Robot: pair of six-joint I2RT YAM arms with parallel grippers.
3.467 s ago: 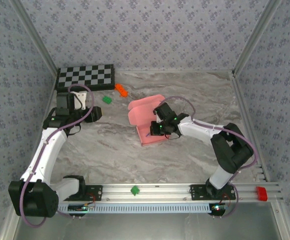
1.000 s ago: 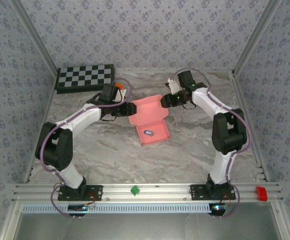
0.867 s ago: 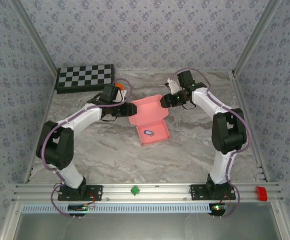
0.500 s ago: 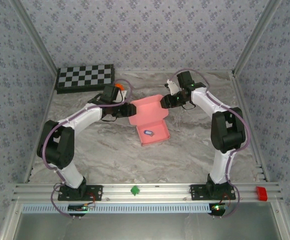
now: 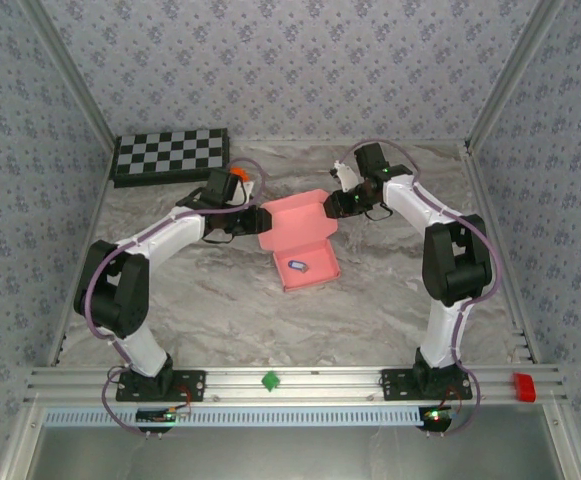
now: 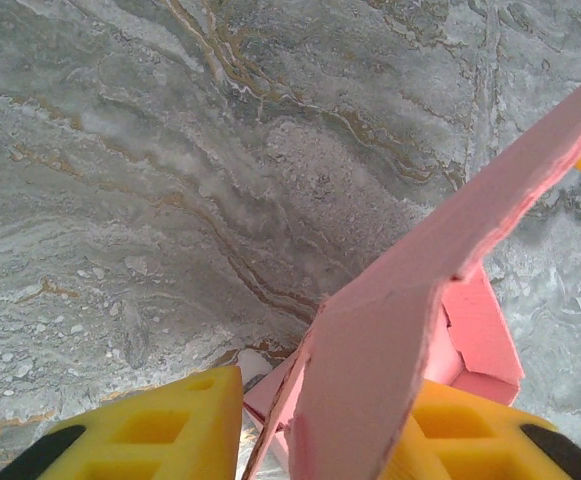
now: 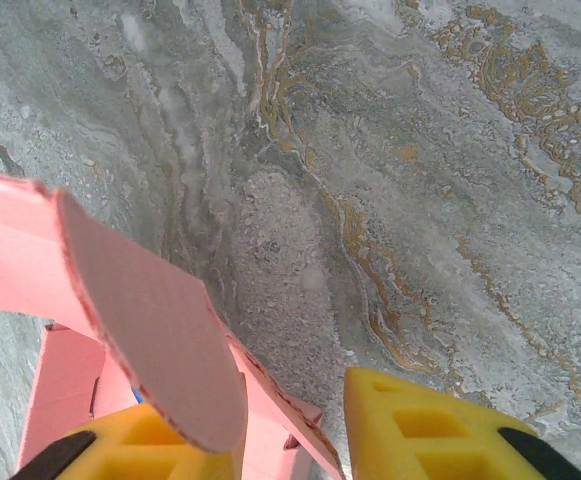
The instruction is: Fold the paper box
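Note:
The pink paper box lies open at mid-table, its lid panel raised at the back and a small blue-and-white item on its floor. My left gripper is at the box's left rear corner. In the left wrist view a raised pink flap stands between the yellow fingers of the left gripper, against the right one, with a thin gap at the left one. My right gripper is at the right rear corner. Its jaws straddle a rounded pink flap and the box wall, apart from the right finger.
A checkerboard lies at the back left. A small orange brick sits just behind my left wrist. A green piece and a red piece rest on the front rail. Patterned walls close in the sides and back.
Over the last second the left pair of jaws has narrowed around the box's side flap while the arms stayed nearly still. Earlier, the left arm came in from the far left and the right gripper moved to the box's right rear corner.

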